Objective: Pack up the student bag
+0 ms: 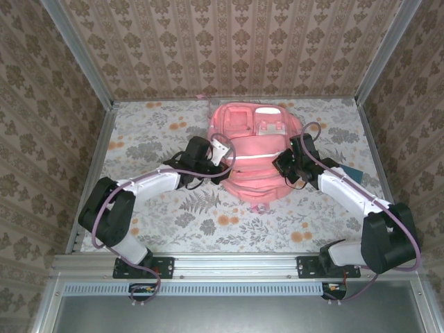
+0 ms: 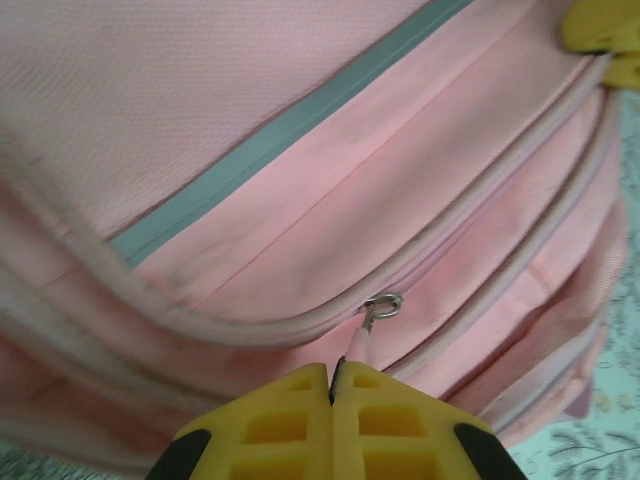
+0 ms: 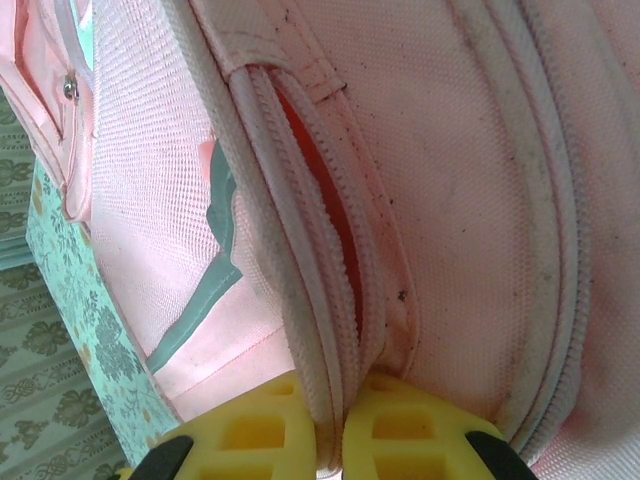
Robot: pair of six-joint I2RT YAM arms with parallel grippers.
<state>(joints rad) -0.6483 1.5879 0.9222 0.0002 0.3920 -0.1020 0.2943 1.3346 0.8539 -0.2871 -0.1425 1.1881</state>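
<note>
Top external view: showing the bag [image 1: 253, 179] lying flat on the flowered tabletop [image 1: 146, 132], at the middle of its far edge. Looking soft and pink, rounded at the corners, crossed by a pale stripe [image 1: 258, 158] and carrying a white patch [image 1: 269, 126] with print too small to read. Placing the left gripper [image 1: 220, 150] at the bag's left side and the right gripper [image 1: 284, 166] at its right side, both touching the cloth.

Left wrist view: showing fine woven cloth and the stripe [image 2: 290, 130] as a smooth grey-green band. Showing the left gripper [image 2: 332, 372] pressing its yellow ribbed fingertips together, clamping the thin pink zip pull [image 2: 357, 345], which is hanging from a small metal ring [image 2: 382, 305] on a curved zip line.

Right wrist view: showing the right gripper [image 3: 338, 405] all but closed, squeezing the bag's zip edge [image 3: 290, 270] between yellow fingertips, beside a pocket gaping onto a darker orange-pink lining [image 3: 320, 180]. Showing coarse mesh-grained cloth and grubby zip tapes flecked with dark specks.
</note>
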